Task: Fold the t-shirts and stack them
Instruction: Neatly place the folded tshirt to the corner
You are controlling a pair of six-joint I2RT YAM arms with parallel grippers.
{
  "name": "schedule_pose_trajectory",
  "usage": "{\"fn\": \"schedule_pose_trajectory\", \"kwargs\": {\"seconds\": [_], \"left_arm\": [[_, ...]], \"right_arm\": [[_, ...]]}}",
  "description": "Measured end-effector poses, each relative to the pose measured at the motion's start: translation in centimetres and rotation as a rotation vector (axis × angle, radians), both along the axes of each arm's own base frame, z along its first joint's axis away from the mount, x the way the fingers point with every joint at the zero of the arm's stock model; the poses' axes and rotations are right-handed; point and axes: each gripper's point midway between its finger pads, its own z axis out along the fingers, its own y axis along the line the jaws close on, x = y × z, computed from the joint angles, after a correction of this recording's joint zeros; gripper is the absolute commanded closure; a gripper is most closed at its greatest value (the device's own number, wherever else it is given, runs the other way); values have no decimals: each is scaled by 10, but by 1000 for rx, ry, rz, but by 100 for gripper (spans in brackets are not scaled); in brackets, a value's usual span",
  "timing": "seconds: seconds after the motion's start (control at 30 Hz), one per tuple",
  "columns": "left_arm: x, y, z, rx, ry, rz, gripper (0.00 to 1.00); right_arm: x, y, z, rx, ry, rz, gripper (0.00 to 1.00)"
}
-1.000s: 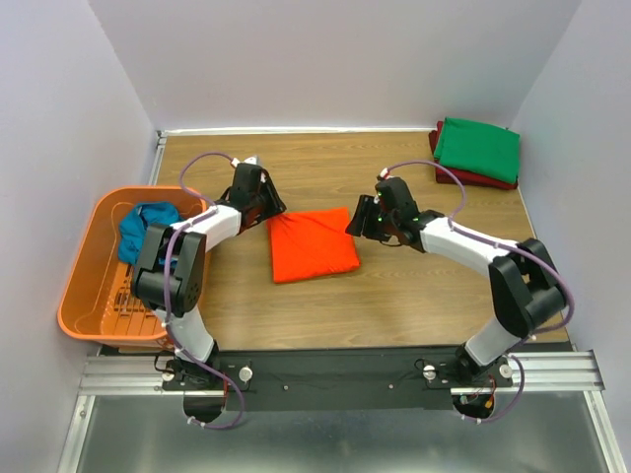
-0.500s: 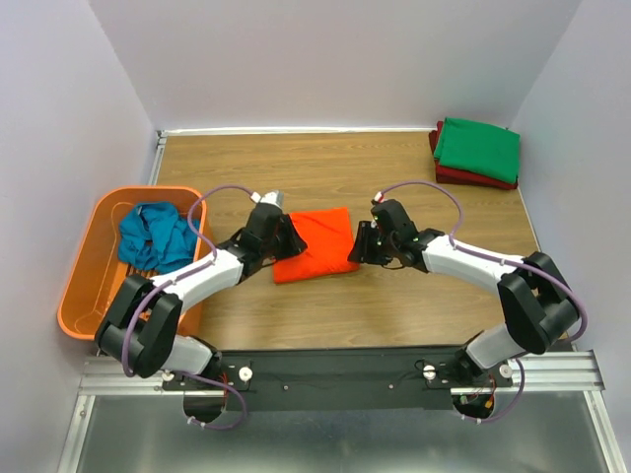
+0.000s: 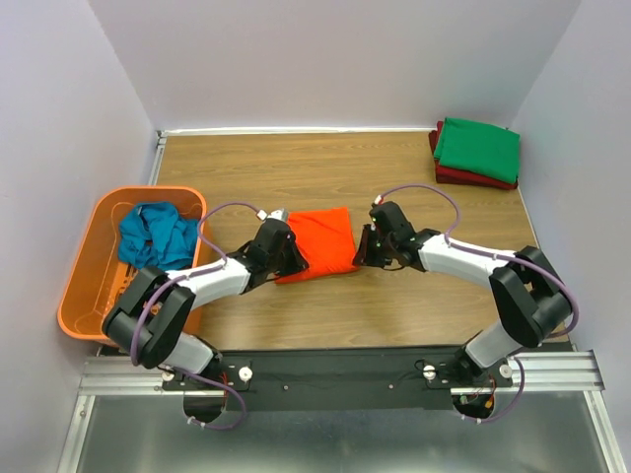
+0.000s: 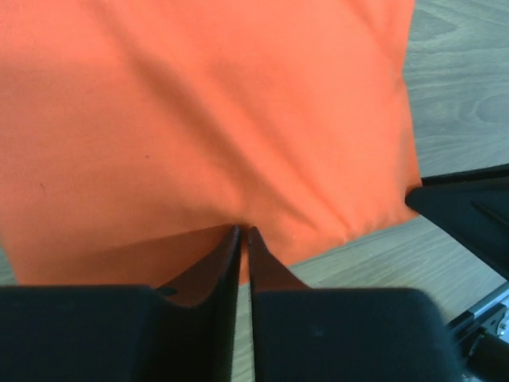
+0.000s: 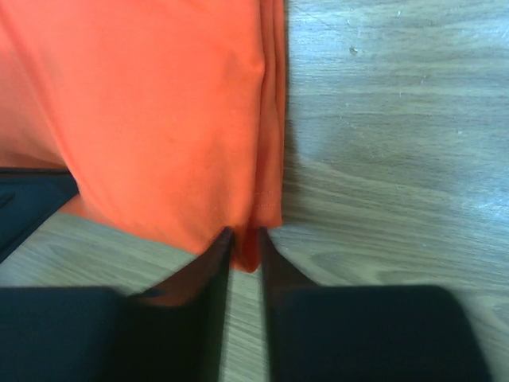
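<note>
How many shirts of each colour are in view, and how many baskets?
orange shirt: 1
green shirt: 1
dark red shirt: 1
teal-blue shirt: 1
basket: 1
Total: 5 (4 shirts, 1 basket)

basket [image 3: 81, 281]: orange plastic, at table's near-left edge, against wall | table [image 3: 325, 168]: wood-grain top | walls [image 3: 335, 59]: pale, on three sides | rail [image 3: 118, 372]: metal, along near edge

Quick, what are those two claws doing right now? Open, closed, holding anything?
Left gripper: closed, pinching the edge of the orange t-shirt.
Right gripper: closed, pinching the same shirt on its other side.
</note>
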Motion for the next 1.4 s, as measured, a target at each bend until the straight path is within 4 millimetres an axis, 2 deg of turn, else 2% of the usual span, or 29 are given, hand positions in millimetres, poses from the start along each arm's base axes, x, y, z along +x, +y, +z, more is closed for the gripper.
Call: {"fn": "schedule_pose_trajectory", "kwargs": {"seconds": [0.07,0.2,0.37,0.5,0.77,0.87,0.9,1.0,1.1,1.17,1.3,1.4], "left_arm": [[0,0,-5,7,10,0,97],[0,0,-16,22,27,-2,100],[2,-1,-18,14,18,-4,100],[2,-2,-18,6,7,-6,100],[1,-2,-16,4,-3,-15,100],[-3,-1,-15,12,-2,-25,100],[-4,0,-14,18,-1,-29,100],[-8,3,-13,37,9,-41,100],[-10,3,-1,49,7,-62,100],[-4,-2,15,31,-21,-68,100],[9,-22,63,-35,-109,-101,100],[14,-40,81,-68,-137,-135,100]], "right_arm": [[0,0,-3,-5,5,0,93],[2,0,-6,-17,9,-3,99],[17,-1,-7,-61,-16,-13,99],[22,-14,-13,-118,-19,-37,99],[19,-23,-29,-158,14,-41,99],[17,-25,-30,-157,10,-39,87],[16,-27,-30,-158,9,-40,77],[10,-32,-27,-165,12,-38,61],[9,-35,-15,-152,-11,-45,48],[11,-35,-2,-134,-40,-52,45],[18,-38,23,-92,-95,-77,43],[27,-45,29,-83,-105,-108,43]]}}
